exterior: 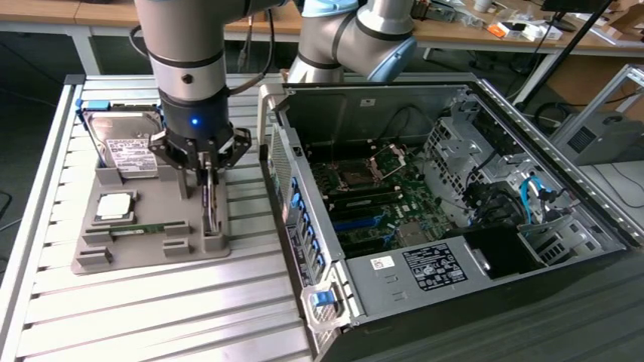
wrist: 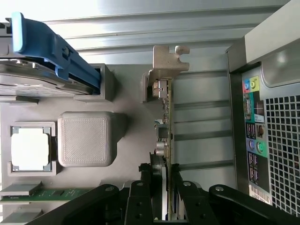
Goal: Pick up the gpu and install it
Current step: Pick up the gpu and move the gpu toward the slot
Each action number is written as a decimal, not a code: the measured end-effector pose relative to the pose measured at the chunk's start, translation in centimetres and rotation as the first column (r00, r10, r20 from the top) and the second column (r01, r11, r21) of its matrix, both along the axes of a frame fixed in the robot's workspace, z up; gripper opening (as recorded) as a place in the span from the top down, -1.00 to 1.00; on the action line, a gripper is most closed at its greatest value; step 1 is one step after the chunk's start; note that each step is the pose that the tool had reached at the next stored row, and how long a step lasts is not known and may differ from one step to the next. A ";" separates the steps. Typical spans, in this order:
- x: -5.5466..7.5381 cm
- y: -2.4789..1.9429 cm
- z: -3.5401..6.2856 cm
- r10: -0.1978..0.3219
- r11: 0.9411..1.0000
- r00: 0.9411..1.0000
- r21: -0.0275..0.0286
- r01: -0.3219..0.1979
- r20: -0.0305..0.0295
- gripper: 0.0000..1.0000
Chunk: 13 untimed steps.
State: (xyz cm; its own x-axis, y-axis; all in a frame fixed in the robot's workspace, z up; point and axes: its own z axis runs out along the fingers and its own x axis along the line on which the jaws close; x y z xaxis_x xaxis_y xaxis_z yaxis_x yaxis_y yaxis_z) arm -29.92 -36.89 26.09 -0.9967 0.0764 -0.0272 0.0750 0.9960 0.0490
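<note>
The gpu stands on edge in the grey holder on the table. The gripper is half-closed, clamping the gpu's upper edge from both sides.

I saw the tray on the surface, at the exterior view's left of the computer case. On it, the hard drive sat behind the chip and memory stick. The gpu stood on edge nearest the case, between the jaws.
</note>
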 end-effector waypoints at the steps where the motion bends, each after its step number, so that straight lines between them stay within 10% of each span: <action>1: 0.0 0.00 0.18 0.000 1.000 1.000 0.000 0.000 0.000 0.47; 13: 0.0 0.00 1.60 0.000 1.000 1.000 0.000 0.000 0.000 0.47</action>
